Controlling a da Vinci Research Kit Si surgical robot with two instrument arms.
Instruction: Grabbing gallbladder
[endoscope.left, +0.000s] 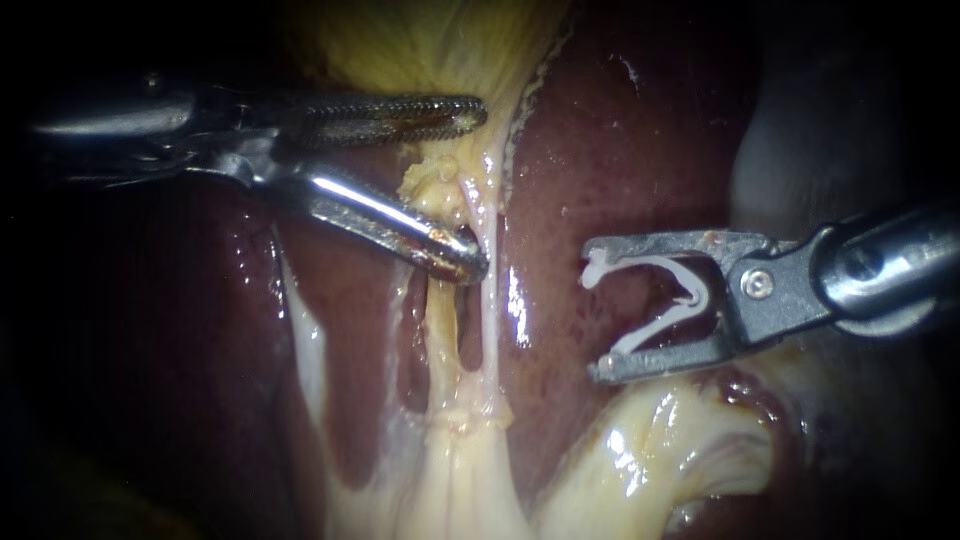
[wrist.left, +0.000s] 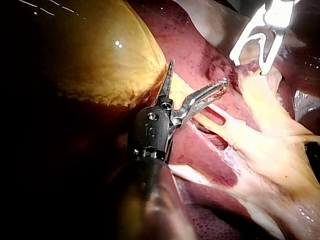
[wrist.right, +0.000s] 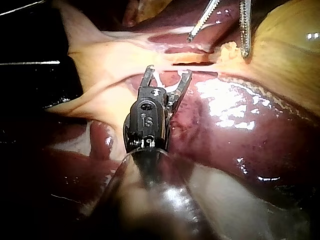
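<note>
Left instrument (endoscope.left: 478, 185) jaws gape open astride the gallbladder (endoscope.left: 430, 45) neck, nothing pinched yet; closing low could catch the tubes (endoscope.left: 438, 330) instead, while right instrument (endoscope.left: 594, 311) jaws carry a clip (endoscope.left: 692, 296).

- Your left instrument (endoscope.left: 480, 188): bright polished metal, ridged jaws.
- Your right instrument (endoscope.left: 592, 308): dull grey metal; clip (endoscope.left: 688, 292) smooth white plastic.
- Liver (endoscope.left: 620, 150): wet, glossy.
- Gallbladder (endoscope.left: 420, 40), 12 o'clock: slick sheen.
</note>
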